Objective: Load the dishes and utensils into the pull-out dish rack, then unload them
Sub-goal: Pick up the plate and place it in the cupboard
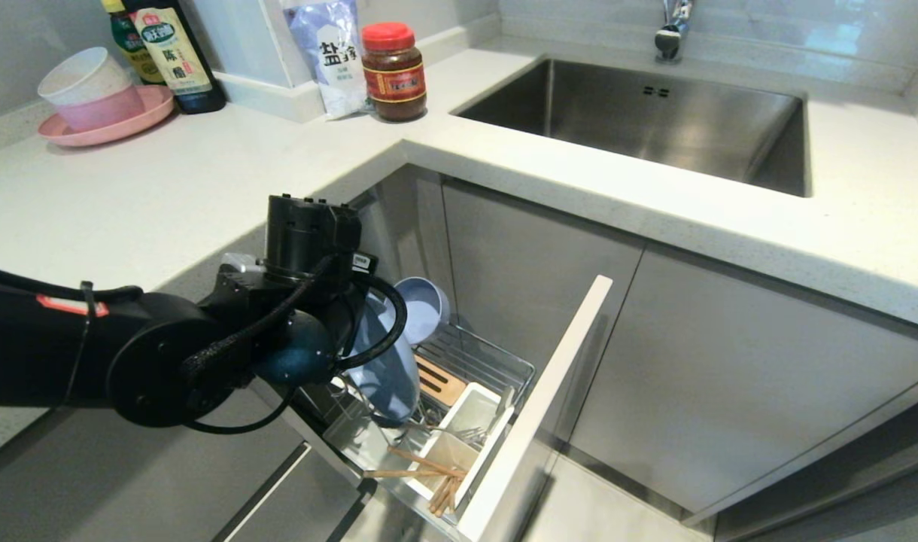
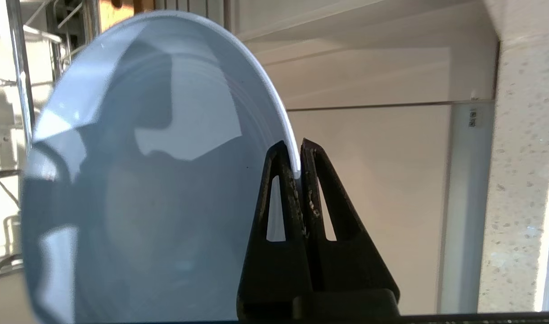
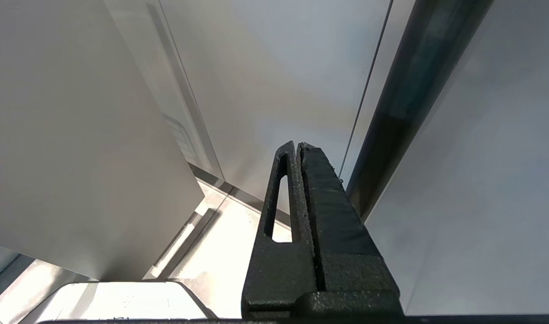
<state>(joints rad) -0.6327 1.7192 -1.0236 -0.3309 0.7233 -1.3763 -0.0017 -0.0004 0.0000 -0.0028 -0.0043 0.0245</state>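
Two fingers of the left gripper (image 2: 299, 157) pinch the rim of the pale blue plate (image 2: 144, 180), held upright over the pull-out dish rack (image 1: 496, 361); loading or unloading, I can't tell. Right gripper (image 3: 298, 146) parked, closed empty. Next: keep the plate clear of the prongs.

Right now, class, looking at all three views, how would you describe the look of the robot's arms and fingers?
The left arm is glossy black, with rounded joints, a red-orange mark on its casing, a cylindrical black wrist module, and black braided cables looping around it. The left gripper has matte black, tapered, triangular fingers with slot cut-outs. The right gripper has the same rough-textured black fingers.
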